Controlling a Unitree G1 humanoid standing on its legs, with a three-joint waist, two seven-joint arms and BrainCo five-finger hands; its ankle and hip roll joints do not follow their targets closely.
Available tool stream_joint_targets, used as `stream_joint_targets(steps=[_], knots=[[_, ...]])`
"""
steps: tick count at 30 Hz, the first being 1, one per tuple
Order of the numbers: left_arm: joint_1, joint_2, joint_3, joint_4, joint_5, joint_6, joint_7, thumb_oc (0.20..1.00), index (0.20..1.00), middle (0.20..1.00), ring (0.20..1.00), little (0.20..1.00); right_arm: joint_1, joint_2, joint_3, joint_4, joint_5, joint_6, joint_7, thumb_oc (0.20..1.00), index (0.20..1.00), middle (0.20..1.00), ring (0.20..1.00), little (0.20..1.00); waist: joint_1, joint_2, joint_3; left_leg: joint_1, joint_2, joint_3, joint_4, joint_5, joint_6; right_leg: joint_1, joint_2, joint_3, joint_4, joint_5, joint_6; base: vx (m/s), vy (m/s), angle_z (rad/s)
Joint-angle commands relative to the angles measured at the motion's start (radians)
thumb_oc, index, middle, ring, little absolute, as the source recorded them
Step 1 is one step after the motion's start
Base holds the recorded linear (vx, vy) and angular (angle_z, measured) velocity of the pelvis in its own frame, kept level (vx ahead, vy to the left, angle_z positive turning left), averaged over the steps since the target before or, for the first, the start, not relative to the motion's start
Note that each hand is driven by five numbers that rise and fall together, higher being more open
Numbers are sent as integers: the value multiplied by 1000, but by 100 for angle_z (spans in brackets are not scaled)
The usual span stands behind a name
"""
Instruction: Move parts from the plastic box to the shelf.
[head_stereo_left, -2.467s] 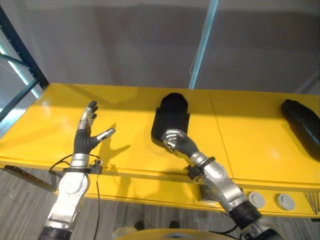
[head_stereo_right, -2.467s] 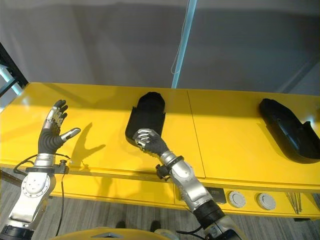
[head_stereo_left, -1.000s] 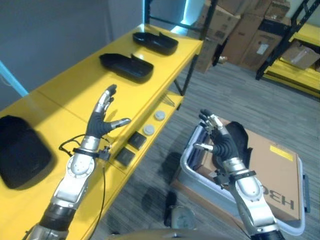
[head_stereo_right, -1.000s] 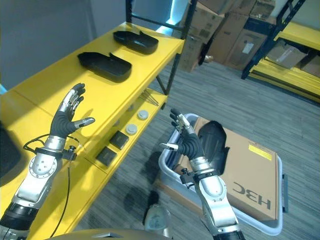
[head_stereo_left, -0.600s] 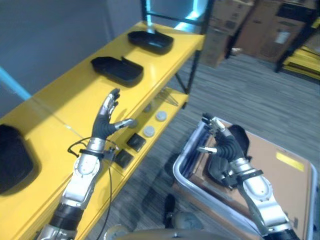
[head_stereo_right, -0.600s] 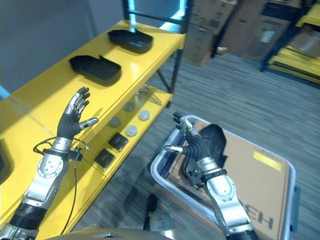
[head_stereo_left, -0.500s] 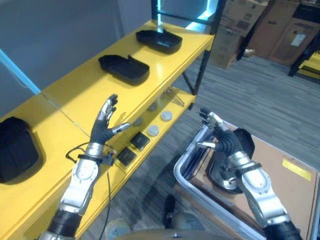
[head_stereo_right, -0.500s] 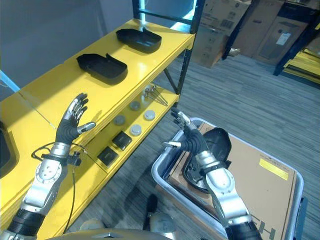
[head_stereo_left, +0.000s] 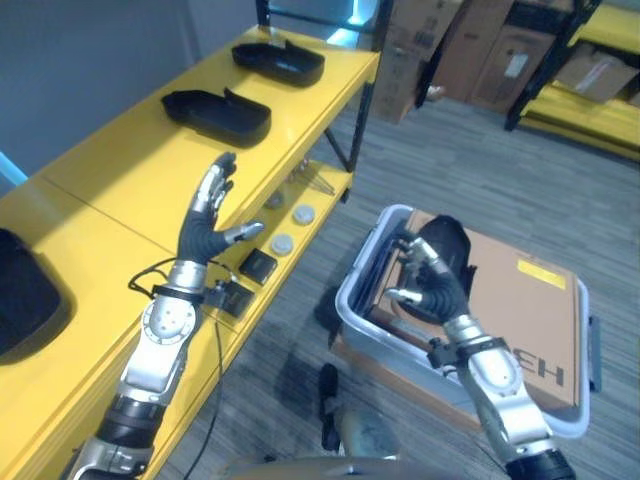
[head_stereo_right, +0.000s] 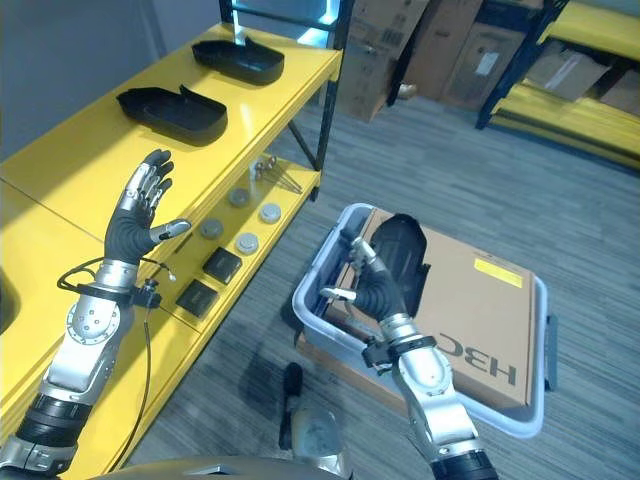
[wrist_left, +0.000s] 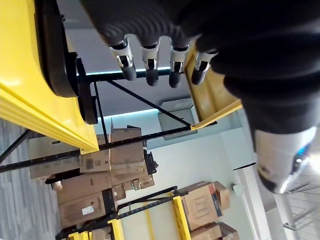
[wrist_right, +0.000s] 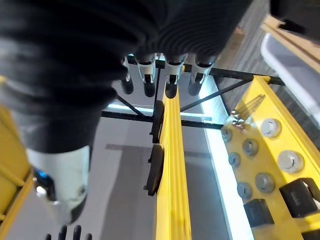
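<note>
Parts for transfer are sitting in two places: one black moulded part (head_stereo_right: 398, 252) is lying in the grey plastic box (head_stereo_right: 318, 280) on the floor, resting on a brown cardboard carton (head_stereo_right: 480, 310) that is occupying most of the box, and three matching black parts (head_stereo_left: 218, 114) (head_stereo_left: 279, 62) are lying on the top level of the yellow shelf (head_stereo_left: 110, 190). I am holding my right hand (head_stereo_right: 370, 288) just beside the part in the box, fingers extended and spread, gripping nothing; whether it is touching the part I cannot tell. I am holding my left hand (head_stereo_left: 205, 228) raised over the shelf's front edge, fingers straight, thumb out to the side, holding nothing. Grey round discs (head_stereo_right: 247, 243) and small dark blocks (head_stereo_right: 221, 263) are sitting on the shelf's lower level.
</note>
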Motion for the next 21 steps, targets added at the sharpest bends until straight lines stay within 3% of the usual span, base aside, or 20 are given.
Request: stream_joint_targets(steps=[1, 2, 3, 4, 7, 9, 13, 15, 17, 21], knots=[[9, 38, 5, -26, 27, -42, 11, 1000, 1000, 1000, 1000, 1000, -61, 4, -6, -54, -19, -48, -1, 1000, 1000, 1000, 1000, 1000, 41, 5, -5, 36, 28, -9, -90, -23, 12, -15, 19, 38, 84, -58, 102, -287, 134, -3], [6, 37, -1, -17, 26, -39, 7, 1000, 1000, 1000, 1000, 1000, -56, 7, -10, -55, -31, -50, -5, 1000, 1000, 1000, 1000, 1000, 34, 1, 5, 38, 24, 0, -105, -7, 16, -34, 19, 46, 109, -40, 126, -197, 89, -34], [4, 37, -2, -15, 25, -40, 7, 1000, 1000, 1000, 1000, 1000, -56, 7, -10, -56, -32, -49, -5, 1000, 1000, 1000, 1000, 1000, 36, 0, 6, 39, 21, 2, -109, -3, 17, -38, 17, 49, 113, -40, 127, -312, 67, -41], [-11, 38, -23, 4, 16, -37, -3, 1000, 1000, 1000, 1000, 1000, -34, 22, -25, -67, -34, -53, -11, 1000, 1000, 1000, 1000, 1000, 19, -3, 18, 33, 25, 19, -144, 35, 19, -64, 24, 80, 145, -47, 150, -284, 29, -36], [-32, 42, -45, 14, -6, -31, -18, 1000, 1000, 1000, 1000, 1000, 1, 29, -45, -67, -49, -60, -27, 1000, 1000, 1000, 1000, 1000, 11, 15, 19, 16, 50, 48, -139, 38, 22, -45, 2, 91, 177, -116, 110, -250, -34, -35], [-36, 44, -50, 14, -18, -29, -24, 1000, 1000, 1000, 1000, 1000, 12, 34, -50, -60, -59, -58, -30, 1000, 1000, 1000, 1000, 1000, 5, 20, 14, -2, 62, 66, -127, 43, 27, -29, -27, 101, 191, -130, 91, -148, -81, -37], [-48, 37, -61, 24, -30, -24, -25, 1000, 1000, 1000, 1000, 1000, 25, 32, -77, -47, -84, -49, -39, 1000, 1000, 1000, 1000, 1000, 2, 21, -12, -14, 71, 90, -118, 36, 32, 25, -61, 186, 148, -127, 97, -5, -137, -71], [-49, 33, -67, 28, -31, -22, -19, 1000, 1000, 1000, 1000, 1000, 18, 31, -86, -32, -93, -47, -55, 1000, 1000, 1000, 1000, 1000, 7, 16, -26, -12, 75, 107, -119, 31, 25, 48, -75, 198, 90, -120, 107, 85, -155, -61], [-39, 36, -62, 34, -21, -20, -21, 1000, 1000, 1000, 1000, 1000, 2, 28, -91, -17, -122, -40, -73, 1000, 1000, 1000, 1000, 1000, 20, 2, -44, -4, 83, 140, -118, 25, 12, 81, -74, 166, 16, -117, 114, 138, -254, -44], [-9, 24, -44, 43, -58, -12, -28, 1000, 1000, 1000, 1000, 1000, -6, 10, -84, 21, -134, -26, -77, 1000, 1000, 1000, 1000, 1000, 37, 1, -75, 28, 164, 185, -101, 17, -38, 134, -25, 162, -28, -135, 98, 205, -340, -48]])
